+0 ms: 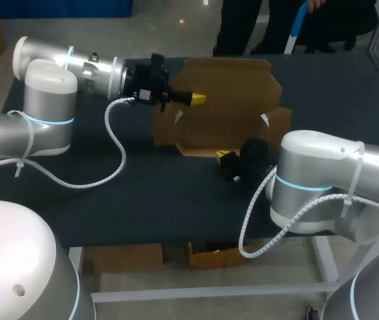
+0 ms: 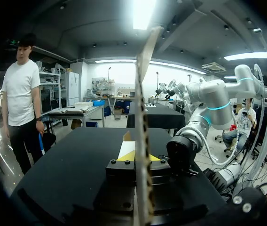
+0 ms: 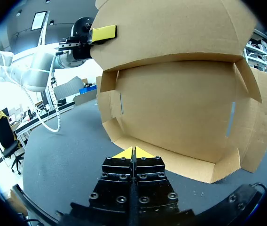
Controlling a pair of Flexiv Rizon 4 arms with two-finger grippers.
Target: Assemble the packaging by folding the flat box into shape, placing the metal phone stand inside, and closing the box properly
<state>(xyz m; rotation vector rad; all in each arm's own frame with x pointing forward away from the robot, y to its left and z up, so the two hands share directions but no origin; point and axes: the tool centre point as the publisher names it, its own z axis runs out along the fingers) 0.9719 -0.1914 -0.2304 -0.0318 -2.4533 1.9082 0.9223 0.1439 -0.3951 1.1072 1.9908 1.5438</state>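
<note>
**1. Governing relation.** The cardboard box sat partly erected in the upper centre of the head frame, on the table. Its long axis ran left to right across the frame. It lay between my two grippers. The left gripper met it from the left, at its upper left edge. The right gripper met it from below in the frame, at its near edge. Both were at the box, so neither arm was meaningfully nearer.

**2. Left arm.** It entered from the frame's left with the forearm roughly level and pointing right. Its fingers pinched the raised panel from both sides. In the left wrist view that panel stood upright and edge-on between the yellow tips.

**3. Right arm.** It entered from the lower right, with the wrist turned toward the frame's centre. Its fingers were pressed together with nothing visible between them. The tips sat at the foot of the low front flap; I could not tell whether they touched it.

**4. Assessment.** I judged that the next fold depended on the raised panel hinging about its left-to-right crease. The left arm held it still while the right moved along the box's near edge. The metal phone stand appeared in no view.
</note>
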